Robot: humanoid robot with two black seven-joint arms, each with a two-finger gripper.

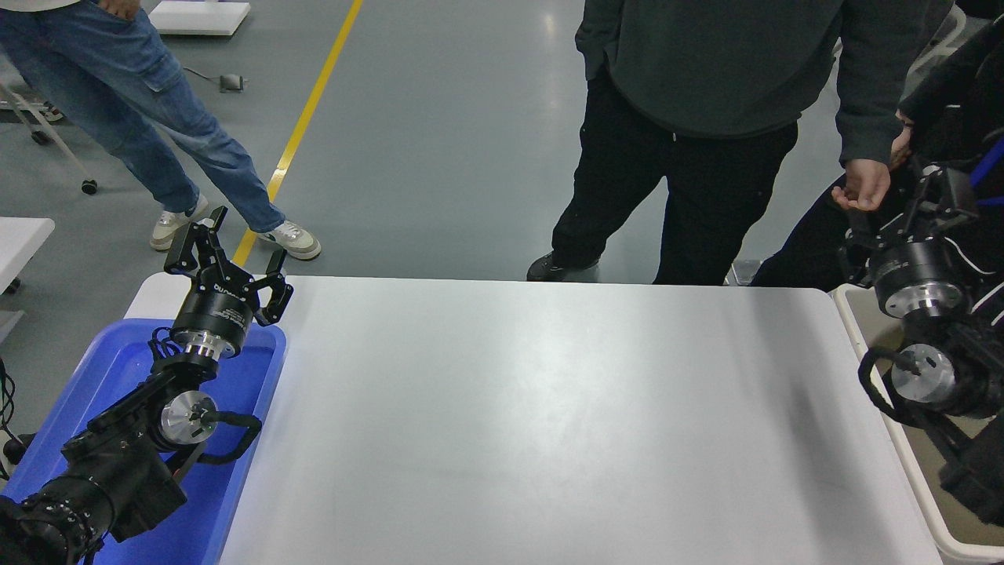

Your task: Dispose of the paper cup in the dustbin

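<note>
No paper cup shows anywhere in the head view. The beige dustbin [912, 463] stands at the table's right end, mostly covered by my right arm. My right gripper [929, 205] comes in from the right edge and is held above the dustbin's far end, pointing away from me. It blends into the dark clothes behind it. My left gripper [235, 245] is open and empty, parked over the far end of the blue bin [263, 408] at the lower left.
The white table [549, 408] has nothing on it. A person in a dark sweater stands at the far edge, one hand [863, 184] hanging close to my right gripper. Another person in jeans [157, 118] stands at the far left.
</note>
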